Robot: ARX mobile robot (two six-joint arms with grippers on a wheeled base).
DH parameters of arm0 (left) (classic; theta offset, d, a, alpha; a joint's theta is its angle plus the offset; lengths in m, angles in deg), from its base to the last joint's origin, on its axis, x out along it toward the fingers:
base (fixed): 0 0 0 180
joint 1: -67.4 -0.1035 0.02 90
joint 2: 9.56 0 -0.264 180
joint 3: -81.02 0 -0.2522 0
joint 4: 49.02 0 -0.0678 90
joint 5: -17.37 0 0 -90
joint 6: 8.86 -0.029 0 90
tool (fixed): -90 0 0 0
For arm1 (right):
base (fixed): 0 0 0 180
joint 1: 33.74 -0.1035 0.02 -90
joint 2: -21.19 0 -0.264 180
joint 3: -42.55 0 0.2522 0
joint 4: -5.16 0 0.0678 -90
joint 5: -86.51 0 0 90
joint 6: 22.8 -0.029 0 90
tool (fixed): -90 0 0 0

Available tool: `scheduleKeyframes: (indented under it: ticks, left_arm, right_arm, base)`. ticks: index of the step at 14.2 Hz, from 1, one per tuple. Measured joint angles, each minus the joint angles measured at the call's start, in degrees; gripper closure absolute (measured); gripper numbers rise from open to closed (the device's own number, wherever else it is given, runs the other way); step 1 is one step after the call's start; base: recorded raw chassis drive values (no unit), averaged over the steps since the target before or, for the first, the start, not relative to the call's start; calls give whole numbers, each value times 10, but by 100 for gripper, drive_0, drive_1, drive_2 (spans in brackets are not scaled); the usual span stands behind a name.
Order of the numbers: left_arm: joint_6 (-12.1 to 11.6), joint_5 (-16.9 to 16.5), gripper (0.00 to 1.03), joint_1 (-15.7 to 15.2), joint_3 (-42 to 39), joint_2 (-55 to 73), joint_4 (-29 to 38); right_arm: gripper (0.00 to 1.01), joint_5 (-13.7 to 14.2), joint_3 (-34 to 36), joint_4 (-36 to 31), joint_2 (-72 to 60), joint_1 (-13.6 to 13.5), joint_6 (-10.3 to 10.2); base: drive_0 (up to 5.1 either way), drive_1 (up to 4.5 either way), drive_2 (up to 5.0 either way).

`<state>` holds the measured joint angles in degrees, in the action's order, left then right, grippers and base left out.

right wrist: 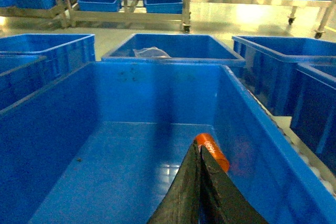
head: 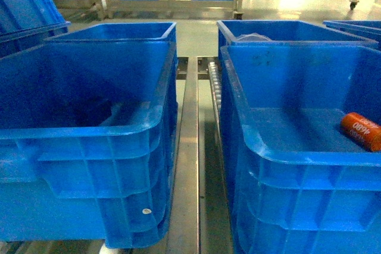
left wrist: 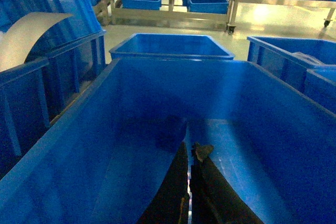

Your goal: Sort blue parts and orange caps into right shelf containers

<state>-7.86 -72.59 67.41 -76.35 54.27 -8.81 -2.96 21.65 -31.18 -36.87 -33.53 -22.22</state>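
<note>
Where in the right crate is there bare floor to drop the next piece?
The large blue plastic crate on the right has open floor across its left and middle, bordered by the left and far walls. The only occupied spot is the near right side, where one small orange cylindrical battery cell lies by the right wall, just past the right tool, which is shut.

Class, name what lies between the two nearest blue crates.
In the head view, a metal rail and roller track separate left crate and right crate.

Two crates stand side by side; a battery cell (head: 361, 130) lies in the right crate (head: 297, 153).
</note>
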Motion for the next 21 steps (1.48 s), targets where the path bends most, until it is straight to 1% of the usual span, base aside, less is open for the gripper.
scheduleKeyframes:
  ticks: [1,2,3,5,9,13,21]
  left_arm:
    - [0,0,101,0,-16,-7,26]
    - [0,0,101,0,-27,-10,34]
    - [0,0,101,0,-41,-22,14]
    - [0,0,101,0,-60,-95,-34]
    - [0,0,101,0,-79,-200,-122]
    - [0,0,101,0,-80,-309,-218]
    - [0,0,101,0,-80,-458,-360]
  right_arm:
    - [100,-2,9,12,20,1,0]
    - [100,-3,22,-22,20,1,-1]
    - [100,-5,32,-20,24,1,-1]
    - [100,-5,57,41,90,1,-1]
    - [100,-5,64,125,192,1,-1]
    - [100,-5,64,219,294,1,-1]
    - [100,-5,64,344,425,1,-1]
  base:
    - [0,0,0]
    - [0,0,0]
    - [0,0,0]
    - [0,0,0]
    - [0,0,0]
    - [0,0,0]
    - [0,0,0]
